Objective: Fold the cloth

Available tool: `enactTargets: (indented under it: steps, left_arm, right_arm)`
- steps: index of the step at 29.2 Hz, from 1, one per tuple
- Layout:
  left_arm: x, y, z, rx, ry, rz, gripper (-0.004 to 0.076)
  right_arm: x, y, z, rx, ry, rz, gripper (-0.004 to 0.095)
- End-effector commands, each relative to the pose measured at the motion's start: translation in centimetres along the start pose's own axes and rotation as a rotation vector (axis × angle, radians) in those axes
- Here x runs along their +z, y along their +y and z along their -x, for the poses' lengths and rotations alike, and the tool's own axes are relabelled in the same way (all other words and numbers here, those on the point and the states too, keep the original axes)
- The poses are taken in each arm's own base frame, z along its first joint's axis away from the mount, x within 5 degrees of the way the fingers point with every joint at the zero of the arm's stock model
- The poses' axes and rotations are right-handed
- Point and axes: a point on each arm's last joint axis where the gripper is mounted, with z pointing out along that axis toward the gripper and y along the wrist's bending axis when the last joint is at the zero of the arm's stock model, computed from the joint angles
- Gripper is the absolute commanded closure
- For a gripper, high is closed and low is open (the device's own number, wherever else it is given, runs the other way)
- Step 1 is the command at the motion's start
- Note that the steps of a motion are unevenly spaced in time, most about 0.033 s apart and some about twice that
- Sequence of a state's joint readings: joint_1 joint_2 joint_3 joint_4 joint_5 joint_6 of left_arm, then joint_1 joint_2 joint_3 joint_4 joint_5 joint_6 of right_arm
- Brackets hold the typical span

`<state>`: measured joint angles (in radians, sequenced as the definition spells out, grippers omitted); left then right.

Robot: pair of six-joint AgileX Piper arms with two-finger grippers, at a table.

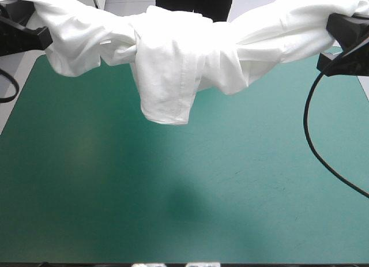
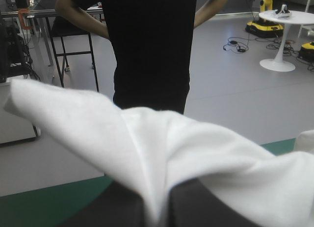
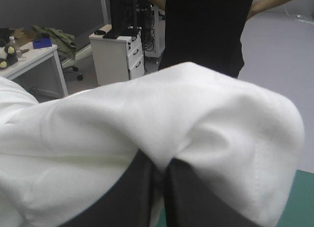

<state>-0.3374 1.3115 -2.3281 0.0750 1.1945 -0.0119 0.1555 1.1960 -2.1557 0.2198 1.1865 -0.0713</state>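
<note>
Teal-green table cover [image 1: 173,232]: faint scuff marks [image 1: 236,175], soft shadow [image 1: 184,200] near middle.

The T-shirt [image 1: 173,71] is plain white all over — the table's cover [image 1: 173,209] an even teal-green.

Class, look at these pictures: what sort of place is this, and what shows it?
Probably a robot lab bench: the left gripper and right gripper hold a white T-shirt up over a teal-green table.

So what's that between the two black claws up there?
The white T-shirt: left gripper and right gripper each clamp an end, its bunched middle sagging above the teal-green cover, as the high view shows.
</note>
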Motion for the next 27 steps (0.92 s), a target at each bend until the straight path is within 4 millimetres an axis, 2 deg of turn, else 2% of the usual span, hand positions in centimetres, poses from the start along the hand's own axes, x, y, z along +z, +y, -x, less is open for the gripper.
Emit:
enactTargets:
  steps: [1,5,10,13,17,21,27]
  left_arm:
    - [-2.5,0.3,0.3,0.013,-0.018,0.017,0.0733]
    - [-2.5,0.2,-1.6,0.018,0.077,0.009,0.0733]
    - [-2.0,0.1,-6.7,0.030,0.267,-0.001,0.0733]
    - [-0.8,-0.1,-10.1,0.033,0.394,-0.006,0.0733]
    - [2.2,-0.4,-14.9,0.048,0.559,-0.010,0.0733]
    - [6.3,-0.4,-19.0,0.053,0.606,0.030,0.0733]
    - [12.8,0.1,-24.5,0.075,0.741,0.152,0.0733]
  right_arm:
    - [-1.2,-0.3,0.0,-0.036,0.002,-0.054,0.0921]
    - [-1.5,-0.7,-1.8,0.000,0.076,-0.103,0.0921]
    - [-1.2,-0.8,-5.7,0.031,0.213,-0.104,0.0921]
    - [0.1,-0.9,-8.9,0.084,0.336,-0.095,0.0921]
    - [2.9,-1.3,-13.0,0.131,0.465,-0.071,0.0921]
    - [6.5,-2.1,-16.7,0.169,0.493,-0.079,0.0925]
    - [12.5,-3.5,-20.8,0.215,0.577,-0.104,0.0925]
